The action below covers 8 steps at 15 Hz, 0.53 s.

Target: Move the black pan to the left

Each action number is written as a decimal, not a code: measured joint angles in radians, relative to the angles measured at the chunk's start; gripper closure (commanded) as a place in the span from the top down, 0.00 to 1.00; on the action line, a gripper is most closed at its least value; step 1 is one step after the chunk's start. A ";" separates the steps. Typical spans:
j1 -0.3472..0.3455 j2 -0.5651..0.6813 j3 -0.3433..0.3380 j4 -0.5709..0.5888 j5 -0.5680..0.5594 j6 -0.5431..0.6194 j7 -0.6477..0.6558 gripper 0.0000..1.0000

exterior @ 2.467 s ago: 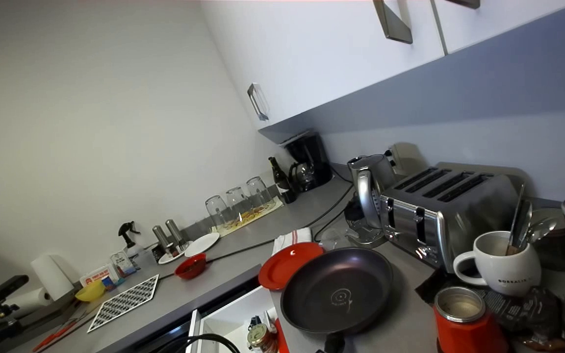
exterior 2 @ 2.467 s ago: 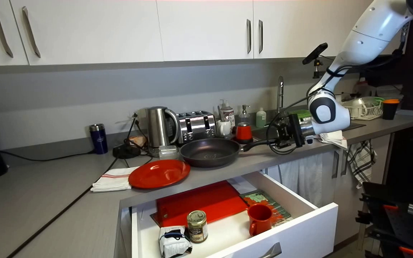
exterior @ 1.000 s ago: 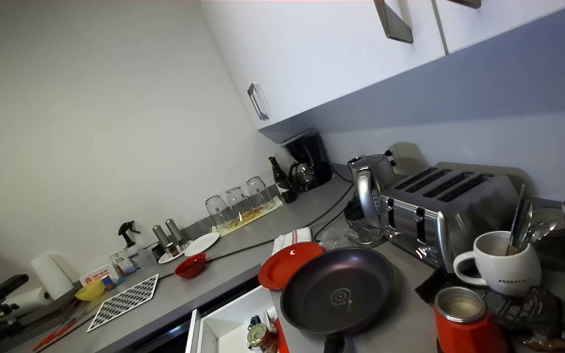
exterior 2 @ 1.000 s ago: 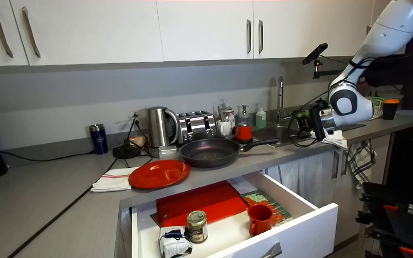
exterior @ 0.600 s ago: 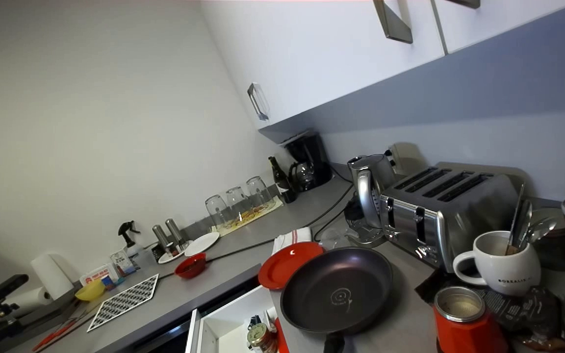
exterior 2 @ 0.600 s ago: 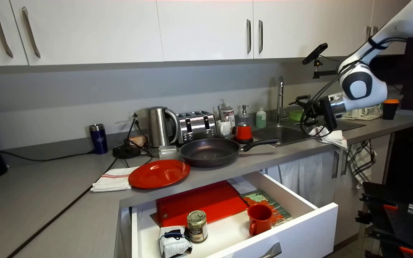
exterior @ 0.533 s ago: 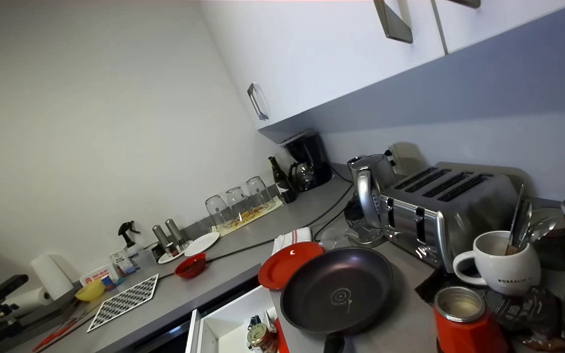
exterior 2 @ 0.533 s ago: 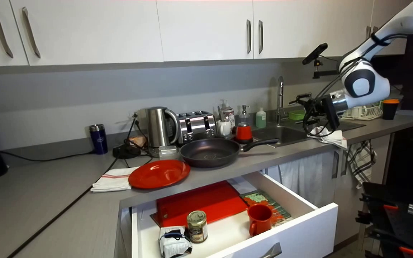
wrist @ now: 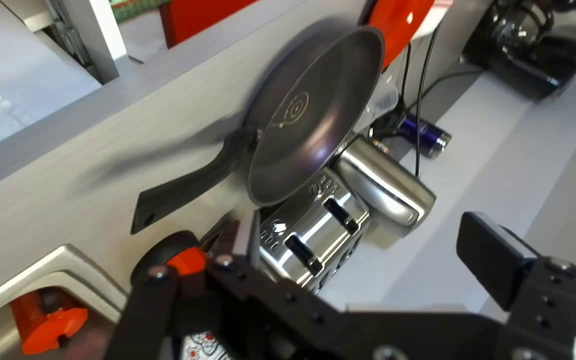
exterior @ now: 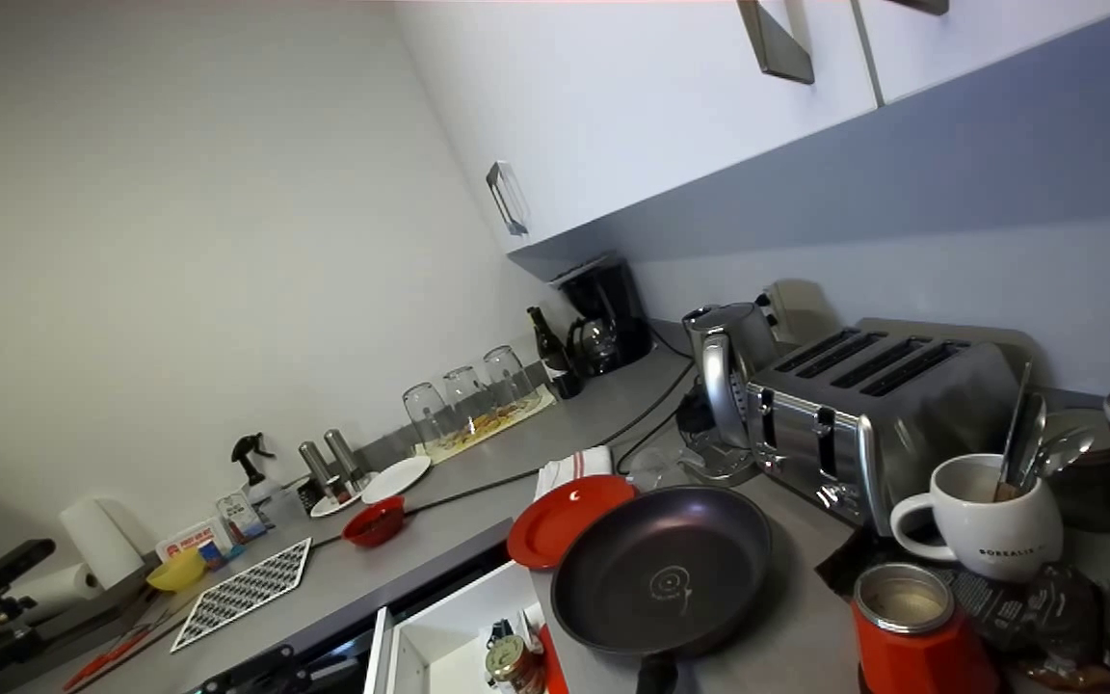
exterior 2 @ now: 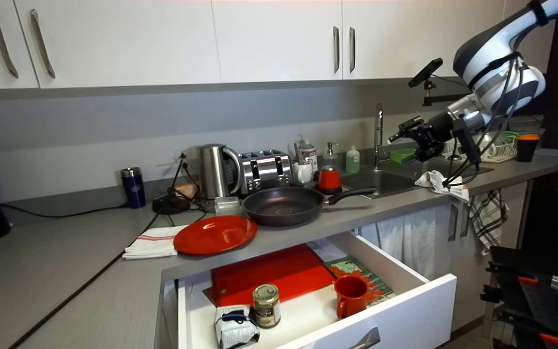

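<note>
On counter (exterior 2: 66, 276), black pan (exterior 2: 284, 207), apart from pincer (exterior 2: 398, 151)

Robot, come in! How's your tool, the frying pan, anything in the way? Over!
Tool open, holding nothing. Black frying pan on the countertop, handle ungripped. Red plate close beside it, might block a slide that way.

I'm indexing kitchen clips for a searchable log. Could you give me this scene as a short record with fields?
target: black pan, sitting upright on the counter
pan handle: reaching toward the sink
left of pan in an exterior view: red plate, then a folded towel
pan and plate touching: cannot tell
behind pan: toaster, kettle
robot: gripper open, apart from the pan handle, holding nothing
below: pulled-out drawer with a red mug and lidded jar inside
</note>
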 measured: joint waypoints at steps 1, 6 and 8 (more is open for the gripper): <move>0.024 0.001 0.029 0.001 -0.062 0.016 0.047 1.00; 0.037 0.056 0.141 0.003 -0.439 0.031 0.259 1.00; -0.039 0.080 0.188 0.003 -0.608 -0.036 0.324 1.00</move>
